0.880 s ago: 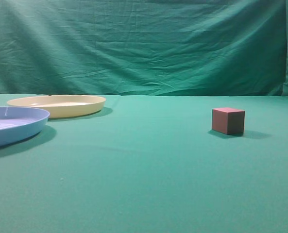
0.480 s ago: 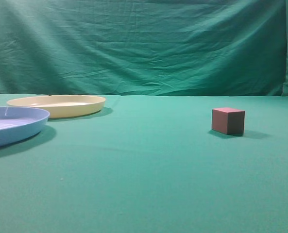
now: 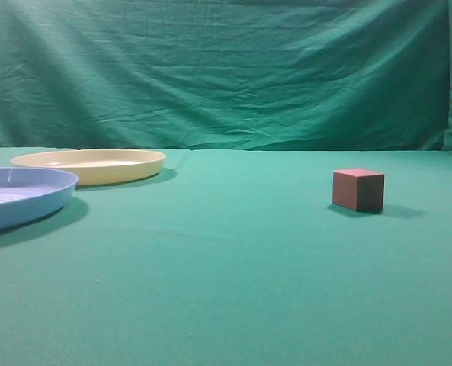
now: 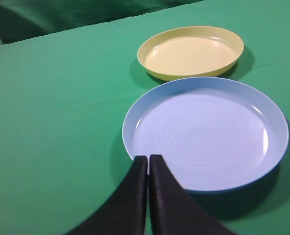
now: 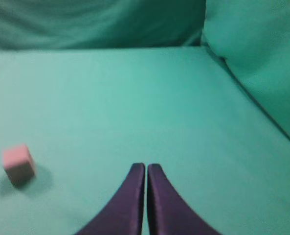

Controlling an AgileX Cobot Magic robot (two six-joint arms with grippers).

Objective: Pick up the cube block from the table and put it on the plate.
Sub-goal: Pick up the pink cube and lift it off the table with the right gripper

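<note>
The reddish-pink cube block [image 3: 357, 190] sits alone on the green table [image 3: 226, 274] at the right of the exterior view. It also shows at the left of the right wrist view [image 5: 18, 164]. The pale yellow plate [image 3: 88, 165] lies at the back left; in the left wrist view [image 4: 191, 53] it is beyond the blue plate. My left gripper [image 4: 148, 159] is shut and empty, its tips at the near rim of the blue plate. My right gripper [image 5: 145, 167] is shut and empty, well to the right of the cube. Neither gripper shows in the exterior view.
A light blue ribbed plate [image 3: 20, 197] lies at the left, in front of the yellow plate, and fills the middle of the left wrist view [image 4: 206, 132]. A green cloth backdrop [image 3: 226, 69] hangs behind the table and along its right side [image 5: 262, 58].
</note>
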